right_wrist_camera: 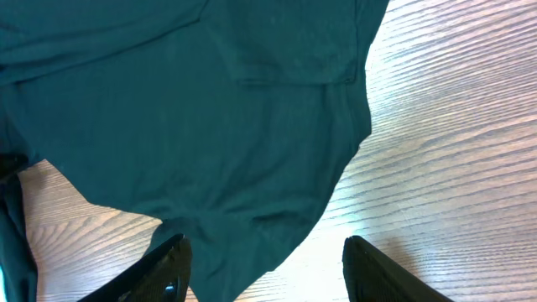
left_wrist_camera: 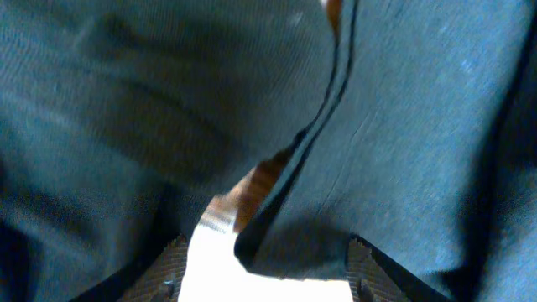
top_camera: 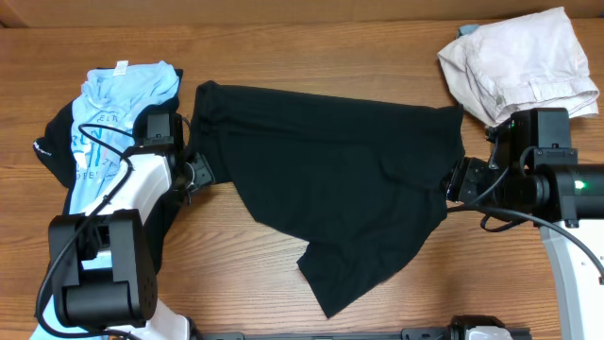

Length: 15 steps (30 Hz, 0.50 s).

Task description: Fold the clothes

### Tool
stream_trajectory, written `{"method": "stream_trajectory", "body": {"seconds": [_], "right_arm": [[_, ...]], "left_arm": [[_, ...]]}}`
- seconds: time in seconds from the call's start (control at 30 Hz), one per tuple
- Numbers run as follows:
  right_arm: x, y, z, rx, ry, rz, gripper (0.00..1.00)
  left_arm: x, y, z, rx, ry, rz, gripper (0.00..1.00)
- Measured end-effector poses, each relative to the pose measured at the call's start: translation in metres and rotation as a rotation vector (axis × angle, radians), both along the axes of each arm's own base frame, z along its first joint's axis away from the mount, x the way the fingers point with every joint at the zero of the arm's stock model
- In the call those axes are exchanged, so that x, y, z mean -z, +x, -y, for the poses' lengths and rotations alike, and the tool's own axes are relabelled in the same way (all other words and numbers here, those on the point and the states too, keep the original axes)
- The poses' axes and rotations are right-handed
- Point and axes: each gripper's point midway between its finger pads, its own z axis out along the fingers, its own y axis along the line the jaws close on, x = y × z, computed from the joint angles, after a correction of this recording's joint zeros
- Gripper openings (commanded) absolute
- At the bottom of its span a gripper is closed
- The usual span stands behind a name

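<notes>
Progress: no fold made, we judge; large black fabric shirt (top_camera: 330, 189) spread on wooden bench (top_camera: 283, 47); left hand (top_camera: 200, 175), right hand (top_camera: 455, 179) both open, left at the left edge, right high above the right edge.

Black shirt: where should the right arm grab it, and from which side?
Grip the black shirt at its right edge, coming from the right, low over the table. That edge lies flat on the wood, well below the fingers of the open right gripper.

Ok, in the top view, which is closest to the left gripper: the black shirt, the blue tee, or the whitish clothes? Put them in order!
1. Black shirt, right at the left gripper.
2. Blue tee, just beyond it, left side.
3. Whitish clothes, far right corner.
</notes>
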Motion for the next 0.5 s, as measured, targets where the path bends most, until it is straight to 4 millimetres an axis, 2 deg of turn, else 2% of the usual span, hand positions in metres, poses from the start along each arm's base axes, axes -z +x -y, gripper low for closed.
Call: {"method": "stream_trajectory", "body": {"seconds": [0.2,0.3,0.4,0.5], "right_arm": [[0.000,0.000,0.000,0.000,0.000,0.001,0.62],[0.000,0.001,0.000,0.000,0.000,0.003,0.61],[-0.001,0.002,0.000,0.000,0.000,0.007,0.62],[0.000,0.002,0.000,0.000,0.000,0.007,0.62]], "left_arm": [[-0.003,0.012,-0.001,-0.003,0.002,0.049,0.51],[-0.004,0.016,-0.001,-0.004,0.004,0.070,0.42],[-0.005,0.017,-0.001,-0.004,0.004,0.075,0.35],[-0.004,0.016,-0.001,-0.003,0.003,0.067,0.33]]}}
